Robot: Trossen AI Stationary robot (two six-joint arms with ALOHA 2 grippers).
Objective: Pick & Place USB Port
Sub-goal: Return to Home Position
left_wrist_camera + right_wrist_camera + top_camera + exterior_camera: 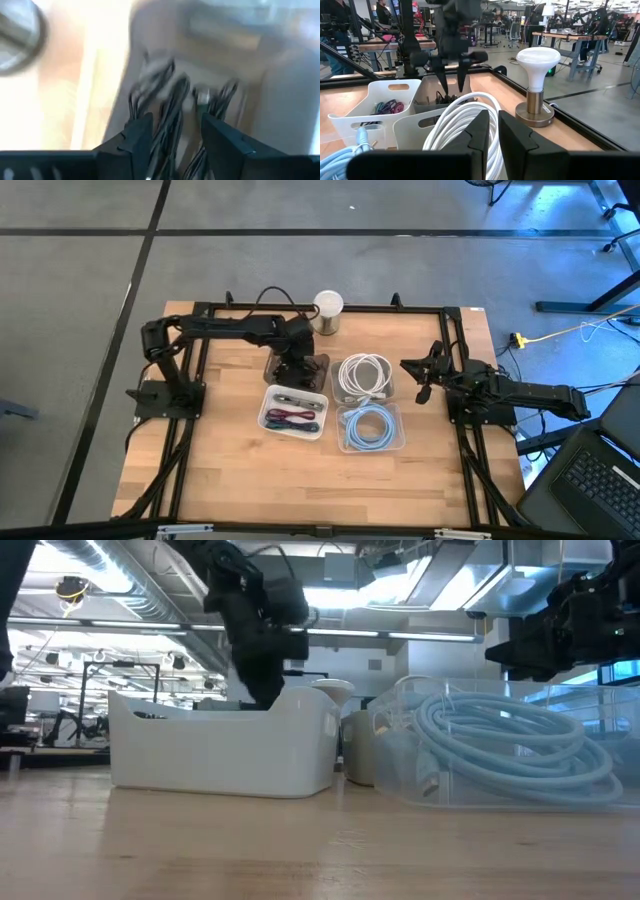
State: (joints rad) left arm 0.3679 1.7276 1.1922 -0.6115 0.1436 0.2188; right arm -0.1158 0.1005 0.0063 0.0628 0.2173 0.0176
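**Status: left gripper above black bin, right gripper clear of bins**

Reference: clock directions are read on the high view, with 12 o'clock at the far edge of the table (pixel 240 480).

1. Left gripper (pixel 300 363): positioned directly over the black bin (pixel 322 367), pointing down into it. The two fingers are spread apart and hold nothing. Black charger cables (pixel 167 100) lie in the bin below and between the fingers; contact between fingers and cables cannot be determined.

2. Right gripper (pixel 420 377): located at 3 o'clock from the bin group, raised above the tabletop and apart from every bin. The fingers are drawn almost together, with only a thin slit between them, and nothing is pinched.

3. Bin layout:
   - The black bin sits at 12 o'clock from the white bin (pixel 265 415), with the two side by side.
   - The white bin contains a purple patterned cable (pixel 295 418) and a dark cable.
   - At 3 o'clock from the black bin, a clear bin holds a coiled white cable (pixel 362 373).
   - At 3 o'clock from the white bin, a second clear bin holds a coiled light-blue cable (pixel 368 427).

4. A lamp (pixel 328 308) stands upright at 12 o'clock from the black bin, near the table's far edge.
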